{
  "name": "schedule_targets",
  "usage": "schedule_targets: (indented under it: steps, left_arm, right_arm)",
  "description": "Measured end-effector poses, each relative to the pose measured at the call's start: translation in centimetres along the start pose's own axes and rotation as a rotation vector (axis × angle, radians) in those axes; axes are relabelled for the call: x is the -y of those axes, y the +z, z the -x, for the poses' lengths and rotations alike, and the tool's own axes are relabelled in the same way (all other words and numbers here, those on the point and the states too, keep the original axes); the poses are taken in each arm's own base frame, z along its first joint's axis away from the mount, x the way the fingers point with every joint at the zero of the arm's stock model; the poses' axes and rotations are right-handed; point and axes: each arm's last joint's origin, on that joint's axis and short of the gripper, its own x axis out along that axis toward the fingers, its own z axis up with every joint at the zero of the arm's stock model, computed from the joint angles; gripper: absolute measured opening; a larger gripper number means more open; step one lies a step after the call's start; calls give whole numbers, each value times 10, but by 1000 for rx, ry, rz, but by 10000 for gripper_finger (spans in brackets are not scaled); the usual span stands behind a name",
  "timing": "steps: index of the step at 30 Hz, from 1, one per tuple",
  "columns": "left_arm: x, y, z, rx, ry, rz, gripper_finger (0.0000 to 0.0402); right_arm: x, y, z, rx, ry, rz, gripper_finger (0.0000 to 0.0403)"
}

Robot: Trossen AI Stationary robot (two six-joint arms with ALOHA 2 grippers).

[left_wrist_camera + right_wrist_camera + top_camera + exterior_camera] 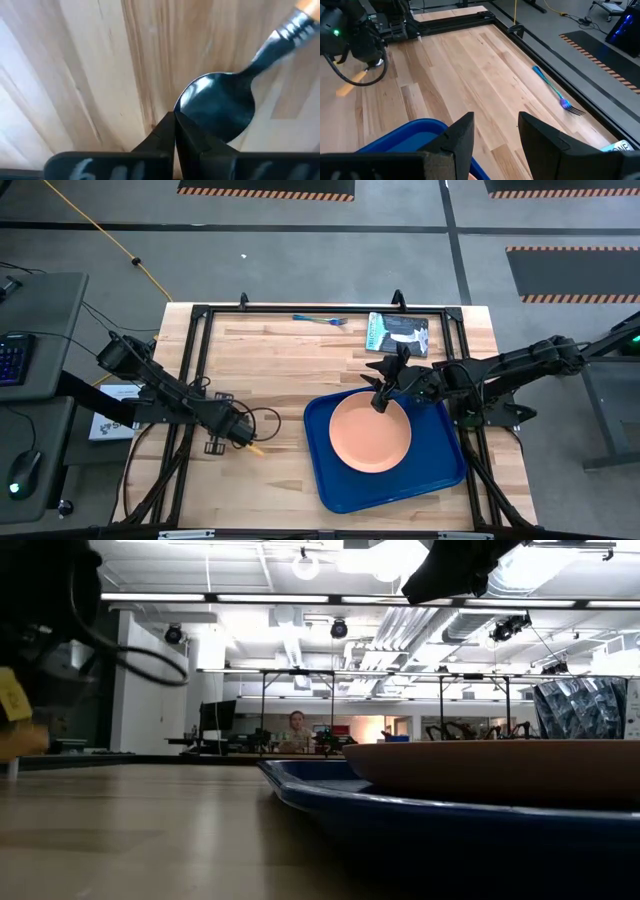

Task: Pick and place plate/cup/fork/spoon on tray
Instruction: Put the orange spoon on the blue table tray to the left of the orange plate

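The spoon (220, 107) has its bowl under the left gripper (243, 438), whose fingers are pressed together over the bare wood left of the tray (330, 480). The plate (370, 433) is seen lying in the tray. The right gripper (383, 398) is held part open over the plate's far edge. The fork (320, 319) is left at the table's far edge.

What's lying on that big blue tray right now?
On the tray sits only the peach-orange plate, with the open right gripper above its far edge. The tray floor under the plate is hidden.
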Motion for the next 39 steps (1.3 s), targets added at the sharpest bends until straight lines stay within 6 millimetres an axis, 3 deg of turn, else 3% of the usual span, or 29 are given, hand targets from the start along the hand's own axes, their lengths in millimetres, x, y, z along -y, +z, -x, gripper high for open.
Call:
schedule_targets:
  steps: [14, 20, 24, 33, 39]
  left_arm:
    - [0, 14, 32, 93, 112, -63, 0]
    - [-5, 11, 47, 108, 166, 23, 8]
    - [-16, 5, 48, 99, 73, 158, 41]
    - [-53, -9, 33, 110, -249, 482, 156]
    - [-76, -11, 19, 102, -375, 655, 196]
  right_arm:
    - [0, 0, 0, 0, 0, 0, 146]
    - [0, 0, 0, 0, 0, 0, 146]
    - [0, 0, 0, -1, -1, 1, 146]
    - [1, -2, 0, -19, -6, 13, 146]
    - [-4, -7, -9, -50, -15, 36, 146]
